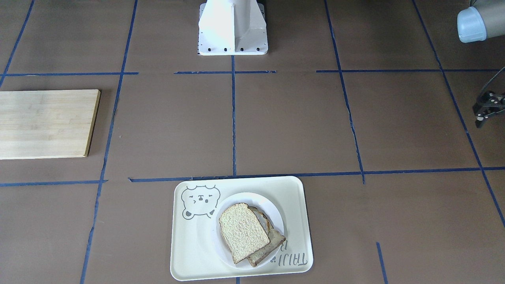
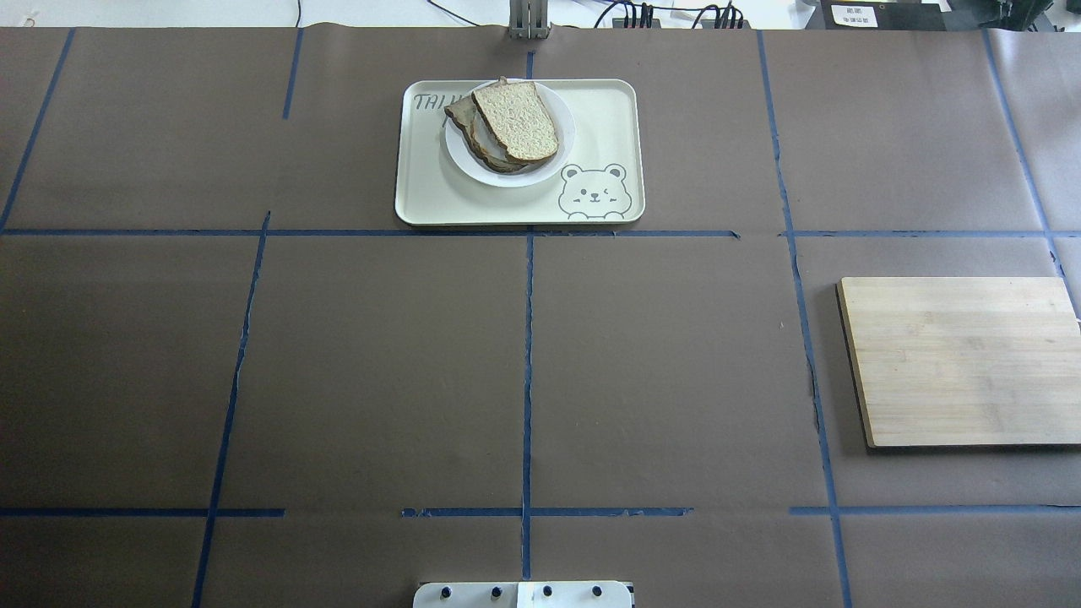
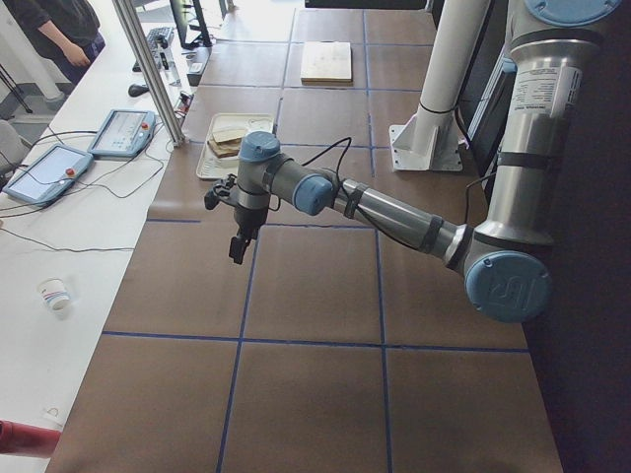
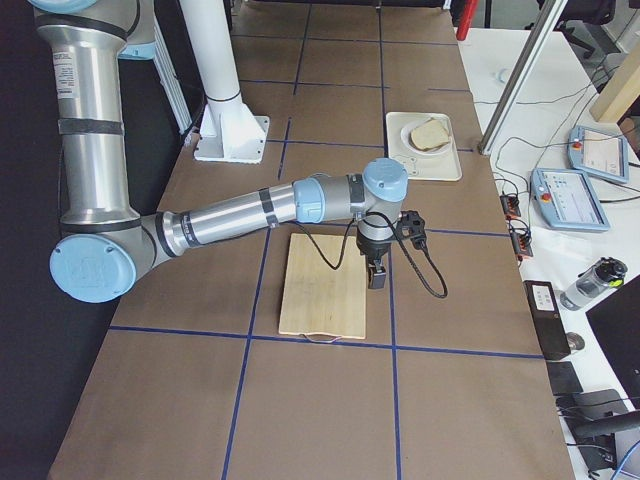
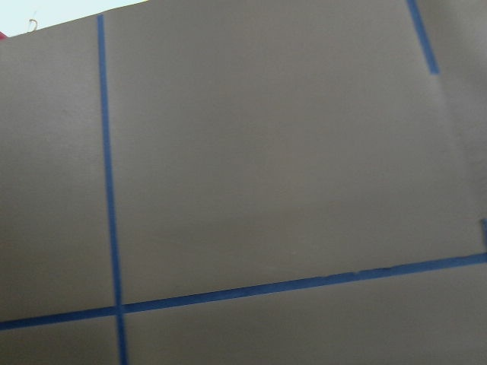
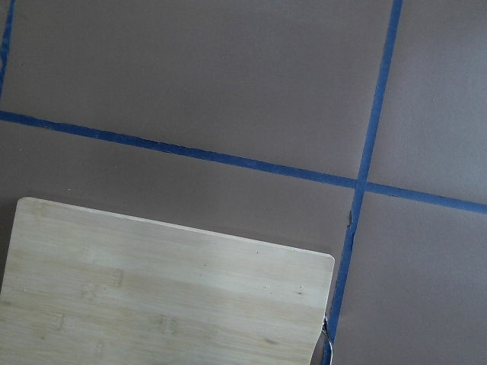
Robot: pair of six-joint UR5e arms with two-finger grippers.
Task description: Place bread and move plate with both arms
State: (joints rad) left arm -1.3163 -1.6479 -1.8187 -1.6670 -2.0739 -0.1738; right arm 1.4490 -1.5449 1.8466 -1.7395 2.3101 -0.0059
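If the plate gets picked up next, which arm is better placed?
Left, narrowly, I'd judge. The plate sits toward the robot's left on the tray, and the left gripper hangs over bare table on that side. The right gripper hovers by the cutting board on the other side.

Brown paper-covered desk (image 1: 296, 130), gridded with blue tape lines (image 1: 233, 118). Cream rectangular tray (image 1: 193, 252) with bear drawing (image 1: 200, 201) and grey lettering, flat at mid desk by the operators' edge. Darker toasted slice (image 1: 274, 241) over the tray, mostly covered. Bamboo cutting board (image 1: 45, 124) lying flat, well apart from tray. On white side desk: two teach pendants (image 3: 120, 133), paper cup (image 3: 55, 293), loose cables. Person (image 3: 59, 25) standing at its far end.
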